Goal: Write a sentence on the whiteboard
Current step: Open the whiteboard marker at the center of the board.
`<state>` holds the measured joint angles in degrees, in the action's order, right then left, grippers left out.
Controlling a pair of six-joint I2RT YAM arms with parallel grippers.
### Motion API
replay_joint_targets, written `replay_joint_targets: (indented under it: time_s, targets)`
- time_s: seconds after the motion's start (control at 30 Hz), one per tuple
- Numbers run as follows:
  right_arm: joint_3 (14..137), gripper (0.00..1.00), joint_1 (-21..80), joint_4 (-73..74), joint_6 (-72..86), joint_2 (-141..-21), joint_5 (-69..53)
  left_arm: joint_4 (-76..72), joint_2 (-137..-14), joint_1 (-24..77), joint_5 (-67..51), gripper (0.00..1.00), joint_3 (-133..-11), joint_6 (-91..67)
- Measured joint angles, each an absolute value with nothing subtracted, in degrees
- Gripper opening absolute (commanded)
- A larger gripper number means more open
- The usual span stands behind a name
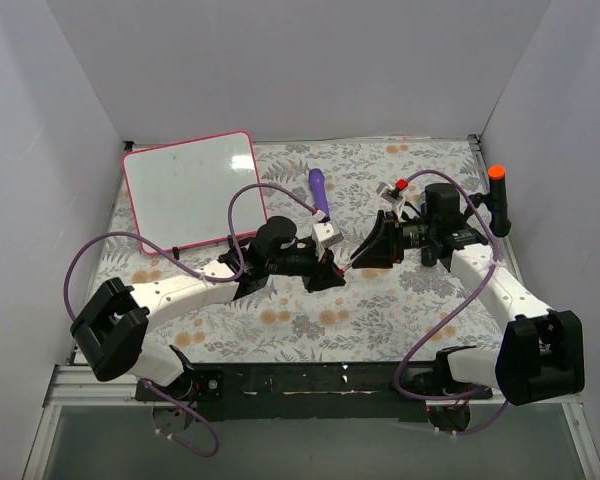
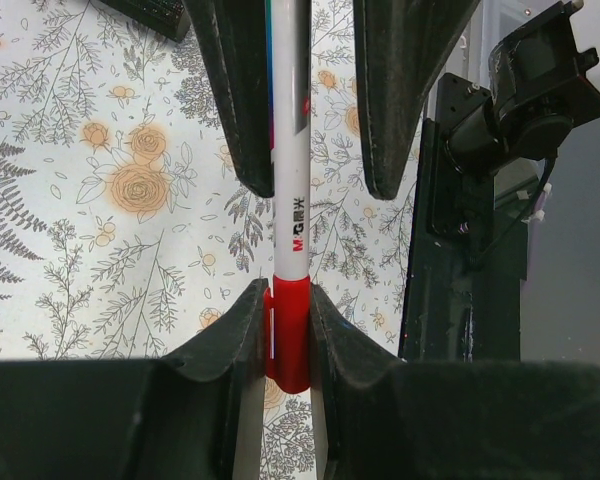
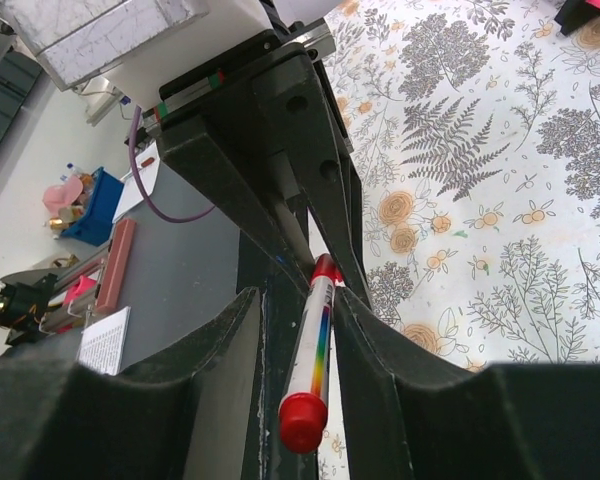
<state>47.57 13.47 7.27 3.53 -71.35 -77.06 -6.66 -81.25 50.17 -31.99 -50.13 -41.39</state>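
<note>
A white marker (image 2: 290, 200) with red ends and a rainbow stripe is held at a slant above the floral cloth between both grippers. My left gripper (image 2: 290, 330) is shut on one red end of it. My right gripper (image 3: 298, 300) stands open around the barrel (image 3: 315, 340); one finger is against it and a gap shows on the other side. Both grippers meet mid-table, left (image 1: 332, 265) and right (image 1: 365, 250). The whiteboard (image 1: 190, 190), pink-framed, lies at the far left. Its white face looks blank, and the sentence is not in view.
A purple pen-like stick (image 1: 319, 190) lies just right of the board. A small red-capped item (image 1: 401, 185) sits behind the right arm. Grey walls close in the back and sides. Purple cables loop over both arms.
</note>
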Motion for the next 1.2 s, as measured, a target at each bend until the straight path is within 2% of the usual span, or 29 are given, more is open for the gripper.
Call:
replay_joint_targets:
  time_s: [0.2, 0.3, 0.37, 0.4, 0.63, 1.0, 1.2]
  targets:
    - [47.5, 0.39, 13.5, 5.6, 5.7, -71.3, -77.5, -6.7, -81.3, 50.2, -32.2, 0.00, -50.2, -41.4]
    - [47.5, 0.31, 13.5, 4.5, 6.8, -71.3, -77.6, -6.7, -81.3, 50.2, -32.6, 0.00, -50.4, -41.3]
    - [47.4, 0.05, 13.5, 3.9, 7.5, -71.3, -77.6, -6.7, -81.3, 50.2, -32.8, 0.00, -50.5, -41.3]
    - [47.4, 0.01, 13.5, 3.6, 7.4, -71.3, -77.5, -6.7, -81.3, 50.2, -33.1, 0.00, -50.6, -41.5]
    - [47.0, 0.01, 13.2, -0.1, 8.2, -71.3, -76.8, -6.1, -81.6, 50.0, -33.1, 0.00, -51.4, -42.2]
    - [50.3, 0.01, 10.3, 3.5, 6.1, -71.3, -79.1, -7.7, -80.2, 50.1, -31.1, 0.00, -51.4, -41.3]
    - [52.3, 0.01, 5.7, 3.3, 6.7, -71.2, -80.4, -3.9, -77.7, 50.0, -30.8, 0.00, -46.7, -40.6]
